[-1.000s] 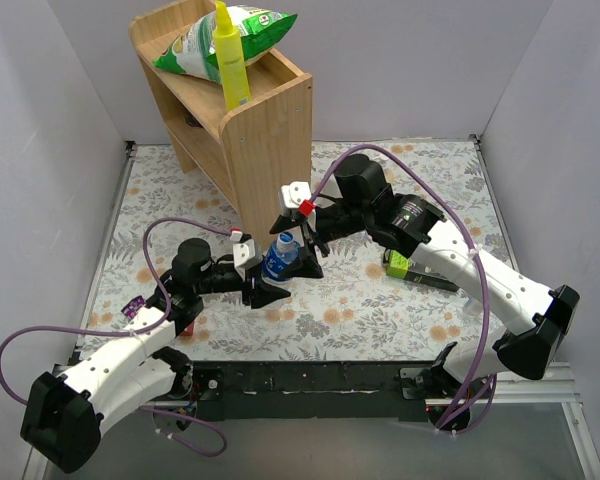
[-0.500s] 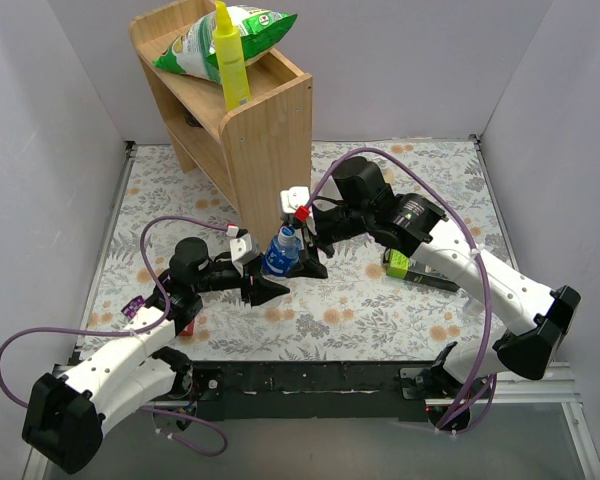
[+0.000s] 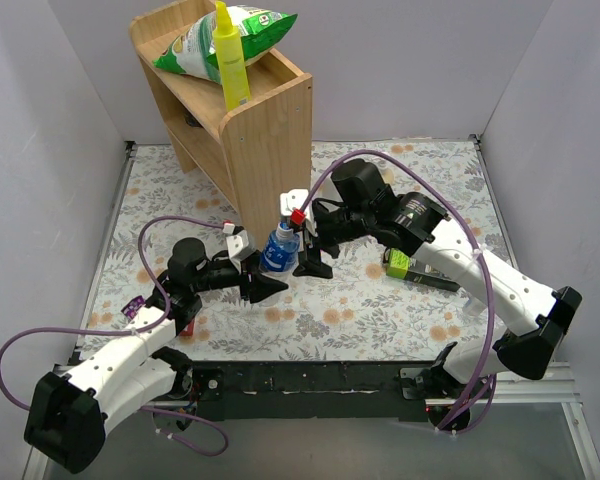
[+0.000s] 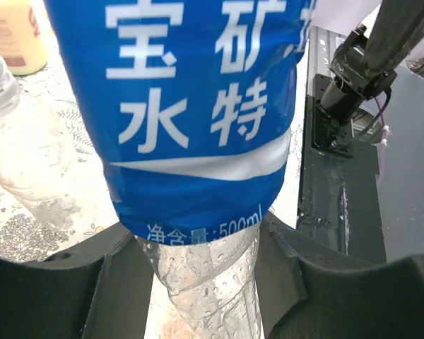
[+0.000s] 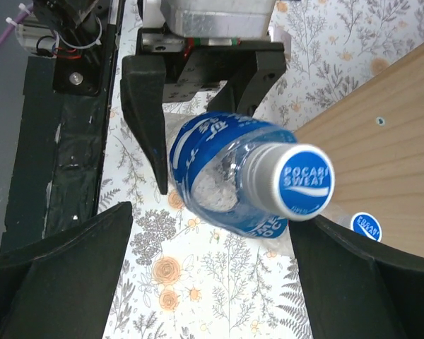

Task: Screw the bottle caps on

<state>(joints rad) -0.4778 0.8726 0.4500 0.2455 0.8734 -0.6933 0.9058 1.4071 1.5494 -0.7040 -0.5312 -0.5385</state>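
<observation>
The blue-label bottle is held tilted in my left gripper, whose jaws are shut on its clear lower part. A blue cap sits on its neck. My right gripper is open; its fingers stand wide on either side of the capped top without touching it. A second blue cap sits on a clear bottle by the foot of the wooden cabinet. The plain clear bottle stands on the mat behind the held bottle; it is hidden in the top view.
A wooden cabinet stands just behind the bottle, with a yellow bottle and a green snack bag on top. A cream bottle stands at the back. A green-and-black object lies partly under the right arm.
My right gripper has turned at the wrist and its fingers now stand apart from the bottle top. My left gripper has shifted slightly left with the bottle.
</observation>
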